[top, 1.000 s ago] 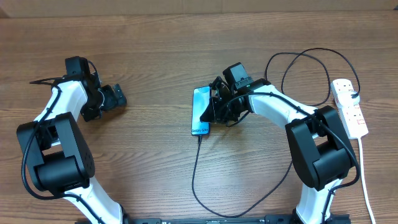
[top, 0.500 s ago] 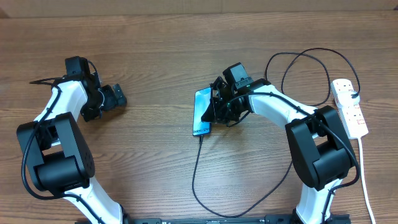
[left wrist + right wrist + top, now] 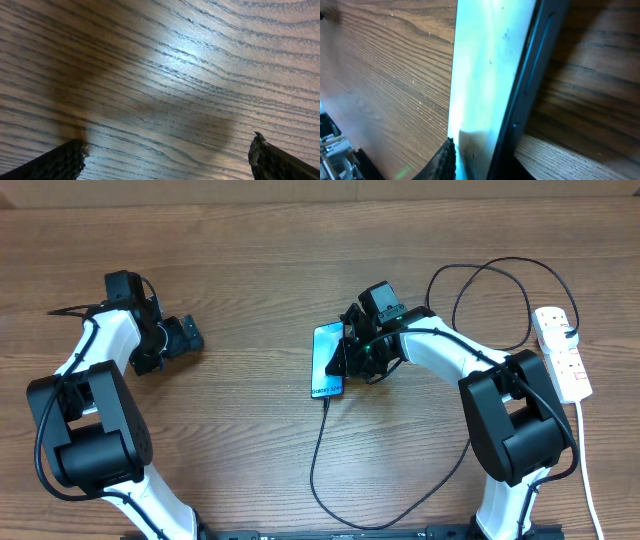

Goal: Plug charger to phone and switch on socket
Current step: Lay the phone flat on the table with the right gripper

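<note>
The phone [image 3: 326, 360], with its light blue screen, lies in the middle of the table, its right edge raised off the wood. The black charger cable [image 3: 314, 460] runs up to its near end, where the connector tip [image 3: 325, 402] sits at the port. My right gripper [image 3: 350, 352] is at the phone's right side. In the right wrist view the phone [image 3: 485, 65] stands tilted, one fingertip [image 3: 444, 162] lies against its screen and the other is hidden behind its dark edge. The white socket [image 3: 562, 352] lies far right. My left gripper [image 3: 186, 335] is open over bare wood.
The charger cable loops along the front edge and up in curves [image 3: 490, 290] to the socket. The socket's white cord [image 3: 588, 470] trails toward the front right corner. The left wrist view shows only wood grain between two wide-set fingertips [image 3: 65, 162].
From above the phone's screen now shows wider and sits a little further right, as it tips toward flat. The left arm has not moved.
</note>
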Available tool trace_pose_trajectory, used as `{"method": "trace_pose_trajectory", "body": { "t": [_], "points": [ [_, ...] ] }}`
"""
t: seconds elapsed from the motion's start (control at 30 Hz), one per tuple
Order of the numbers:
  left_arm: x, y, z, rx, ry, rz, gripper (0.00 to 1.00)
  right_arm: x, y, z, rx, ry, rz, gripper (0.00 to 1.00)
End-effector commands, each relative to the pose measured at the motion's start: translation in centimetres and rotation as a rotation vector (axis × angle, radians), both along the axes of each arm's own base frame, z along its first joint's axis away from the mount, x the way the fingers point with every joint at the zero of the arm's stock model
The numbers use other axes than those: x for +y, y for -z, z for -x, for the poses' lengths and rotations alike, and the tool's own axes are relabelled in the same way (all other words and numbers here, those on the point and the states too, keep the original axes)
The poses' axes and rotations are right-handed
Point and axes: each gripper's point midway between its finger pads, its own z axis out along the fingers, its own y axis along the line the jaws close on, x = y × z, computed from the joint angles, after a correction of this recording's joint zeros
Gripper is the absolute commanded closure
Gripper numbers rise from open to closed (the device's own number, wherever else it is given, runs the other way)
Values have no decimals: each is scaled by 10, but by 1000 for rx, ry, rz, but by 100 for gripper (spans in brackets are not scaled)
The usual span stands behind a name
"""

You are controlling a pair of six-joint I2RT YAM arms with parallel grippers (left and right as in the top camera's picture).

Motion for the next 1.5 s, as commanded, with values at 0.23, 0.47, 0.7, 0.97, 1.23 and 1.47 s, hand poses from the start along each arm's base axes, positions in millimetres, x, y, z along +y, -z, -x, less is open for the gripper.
{"method": "trace_pose_trajectory", "body": {
  "t": [0.23, 0.47, 0.7, 0.97, 1.23, 1.47],
  "points": [
    [2, 18, 14, 63, -9, -5, 1, -1, 4, -2, -6, -4, 7, 59],
    [2, 18, 14, 63, -9, -5, 1, -3, 5, -3, -14, 1, 24, 51],
    [2, 18, 14, 63, -9, -5, 0, -11, 11, -7, -31, 17, 79, 42],
    [2, 18, 14, 63, -8, -5, 0, -15, 13, -9, -43, 25, 105, 37],
    [2, 18, 14, 63, -9, -5, 0, -16, 14, -10, -45, 27, 111, 25],
    [2, 18, 14, 63, -9, -5, 0, -28, 20, -15, -28, 121, 187, 15]
  ]
}}
